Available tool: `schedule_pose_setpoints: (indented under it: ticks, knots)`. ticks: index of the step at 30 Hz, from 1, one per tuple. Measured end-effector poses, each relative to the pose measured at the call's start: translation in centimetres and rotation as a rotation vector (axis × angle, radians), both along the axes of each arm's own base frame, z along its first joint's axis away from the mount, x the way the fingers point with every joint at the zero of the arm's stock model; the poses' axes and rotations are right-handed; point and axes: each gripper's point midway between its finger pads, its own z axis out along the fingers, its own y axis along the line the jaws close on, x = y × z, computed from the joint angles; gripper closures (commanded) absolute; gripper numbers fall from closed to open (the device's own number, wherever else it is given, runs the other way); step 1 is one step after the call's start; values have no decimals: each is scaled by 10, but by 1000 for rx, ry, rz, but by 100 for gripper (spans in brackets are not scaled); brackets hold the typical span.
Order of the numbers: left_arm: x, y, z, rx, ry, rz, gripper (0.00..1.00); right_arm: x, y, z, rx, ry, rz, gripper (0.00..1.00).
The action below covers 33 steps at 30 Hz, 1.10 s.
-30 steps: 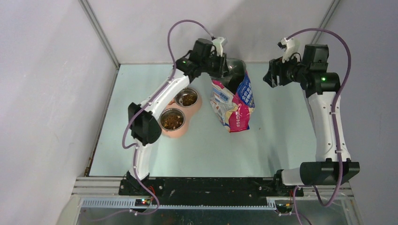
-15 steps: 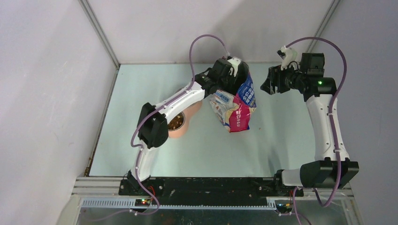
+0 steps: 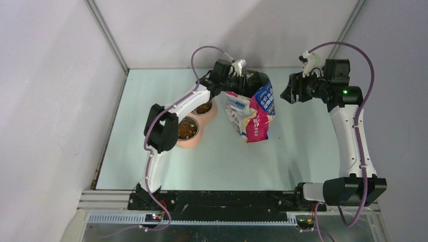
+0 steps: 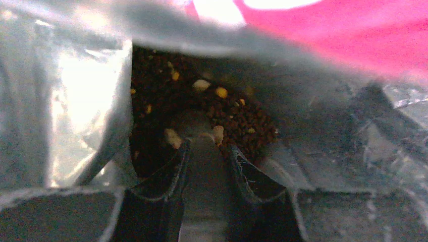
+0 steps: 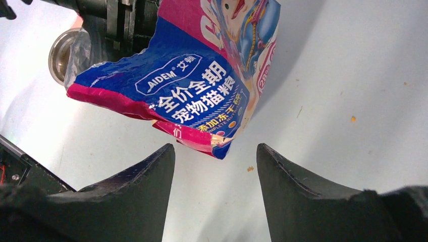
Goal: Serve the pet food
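Top external view, nearest first: the pale table (image 3: 227,161) is smooth and matte. On it, at 9 o'clock of the bag, a peach double holder (image 3: 191,144) carries two round steel bowls (image 3: 197,130), both holding some pet food (image 3: 185,129). The bag (image 3: 252,116), glossy and crinkled in pink, white and blue, stands slumped with its mouth at the far end.

The left gripper (image 4: 207,143) is plunged into that mouth. It is clenched on what looks like the handle of a translucent scoop (image 4: 204,191). Just beyond its tips, small rough dark pellets with a few pale bits heap against the silvery foil lining.

At 3 o'clock of the bag's mouth, the right gripper (image 5: 214,148) hangs released and empty.

I judge the step to be scooping a load. Next calls for a level lift clear of the bag, then a steady carry toward 9 o'clock to the bowls.
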Motion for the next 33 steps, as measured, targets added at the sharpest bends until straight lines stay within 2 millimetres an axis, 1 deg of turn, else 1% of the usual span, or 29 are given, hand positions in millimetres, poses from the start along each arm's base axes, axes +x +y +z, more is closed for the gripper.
schedule_pose_setpoints:
  ticks: [2, 5, 15, 18, 26, 30, 33]
  knots:
    - [-1, -2, 2, -53, 53, -17, 100, 0, 0, -1, -3, 1, 0, 37]
    - [0, 1, 7, -91, 93, -26, 100, -1, -2, -2, -12, 6, 0, 37]
    - [-1, 9, 21, -148, 131, -65, 100, -2, -3, -4, -17, 15, -1, 37]
    - [-3, 12, 31, -176, 144, -82, 100, 0, -3, -6, -17, 20, -2, 37]
    - [0, 23, 63, -262, 153, -97, 100, 3, -6, -8, -30, 23, -18, 37]
    - [3, 30, 75, -290, 159, -93, 100, 4, -7, -10, -36, 25, -20, 37]
    - [5, 34, 80, -297, 164, -83, 100, 6, -10, -13, -56, 24, -21, 37]
